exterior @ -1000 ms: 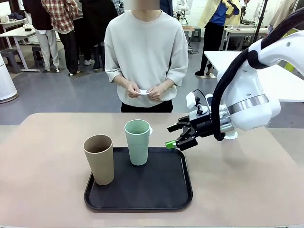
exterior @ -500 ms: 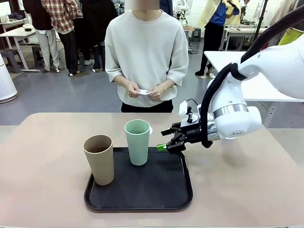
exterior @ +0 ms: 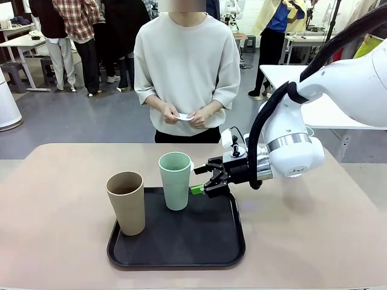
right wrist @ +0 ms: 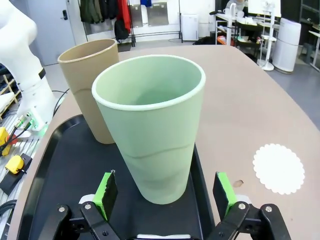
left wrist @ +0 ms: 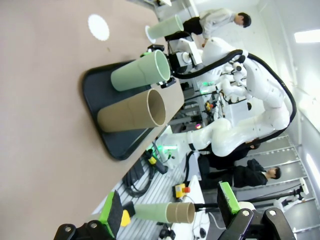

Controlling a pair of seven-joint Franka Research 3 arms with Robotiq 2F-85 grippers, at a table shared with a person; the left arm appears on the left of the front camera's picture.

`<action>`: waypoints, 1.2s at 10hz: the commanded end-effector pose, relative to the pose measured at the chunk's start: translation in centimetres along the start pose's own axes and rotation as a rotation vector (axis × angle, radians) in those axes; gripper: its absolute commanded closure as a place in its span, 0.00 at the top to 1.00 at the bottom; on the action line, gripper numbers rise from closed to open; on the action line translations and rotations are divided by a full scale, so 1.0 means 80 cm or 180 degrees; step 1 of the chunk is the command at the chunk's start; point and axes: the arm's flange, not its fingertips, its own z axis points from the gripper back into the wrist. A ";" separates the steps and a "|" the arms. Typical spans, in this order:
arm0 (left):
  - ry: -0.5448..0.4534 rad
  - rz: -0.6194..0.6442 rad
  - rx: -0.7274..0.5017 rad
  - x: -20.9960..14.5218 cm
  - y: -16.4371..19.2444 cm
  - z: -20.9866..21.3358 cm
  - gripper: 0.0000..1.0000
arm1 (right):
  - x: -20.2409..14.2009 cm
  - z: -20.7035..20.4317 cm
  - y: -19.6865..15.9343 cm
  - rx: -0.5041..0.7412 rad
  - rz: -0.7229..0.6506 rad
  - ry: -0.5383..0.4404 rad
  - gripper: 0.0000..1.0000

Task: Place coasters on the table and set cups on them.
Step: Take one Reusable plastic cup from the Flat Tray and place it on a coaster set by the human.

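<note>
A black tray (exterior: 211, 241) on the beige table (exterior: 60, 181) carries a tan cup (exterior: 126, 202) and a mint green cup (exterior: 175, 180). My right gripper (exterior: 198, 180) is open at the mint cup's right side. In the right wrist view its green pads (right wrist: 106, 192) stand on either side of the mint cup's (right wrist: 155, 130) lower half without touching it, and the tan cup (right wrist: 92, 85) stands behind. One white coaster (right wrist: 278, 168) lies on the table beyond the tray. Another mint cup (left wrist: 165, 27) stands on a coaster farther off. The person holds a white coaster (exterior: 183, 116). My left gripper (left wrist: 170, 210) is open and holds nothing.
The person stands at the far edge, both hands at the waist. My right arm's white body (exterior: 290, 148) hangs over the table's right half. The bare coaster (left wrist: 98, 27) lies between the tray (left wrist: 100, 90) and the far edge.
My right gripper has moved left along the tray's far edge, up to the mint cup. The cups, the tray and the person's hands have stayed put.
</note>
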 end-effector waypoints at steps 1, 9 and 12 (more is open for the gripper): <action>-0.0015 -0.0022 -0.0037 -0.001 -0.002 0.002 1.00 | -0.004 0.003 0.001 0.0095 -0.0032 0.0011 1.00; -0.0015 -0.0022 -0.0037 -0.001 -0.002 0.002 1.00 | -0.012 -0.039 0.015 0.0124 0.0047 0.0034 1.00; -0.0015 -0.0022 -0.0037 -0.001 -0.002 0.002 1.00 | -0.013 -0.057 0.014 -0.0008 0.0146 0.0042 1.00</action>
